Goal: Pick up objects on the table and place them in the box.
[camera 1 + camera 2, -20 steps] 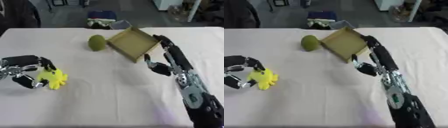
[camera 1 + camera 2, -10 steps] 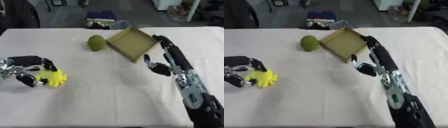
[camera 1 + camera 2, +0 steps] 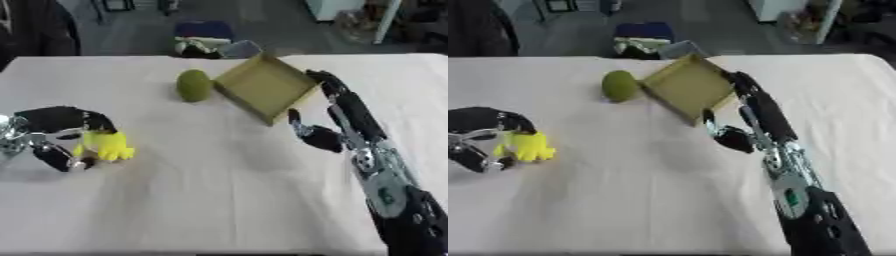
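A small yellow toy (image 3: 105, 145) with stubby points lies at the table's left, and my left hand (image 3: 58, 131) is curled round it, fingers over its top and thumb below. A green rounded fruit (image 3: 194, 85) rests beside the left wall of the tan cardboard box (image 3: 262, 88), which stands tipped up on the table at centre back. My right hand (image 3: 337, 109) is open, its straight fingers laid along the box's right rim and its thumb pointing up near the box's front corner.
The table wears a white cloth (image 3: 227, 190). Beyond its far edge sits a dark blue bag (image 3: 203, 30) with light-coloured things in front of it. A dark shape stands at the back left corner.
My left hand has closed further round the yellow toy and shifted it slightly right. The right hand and box stay as they were.
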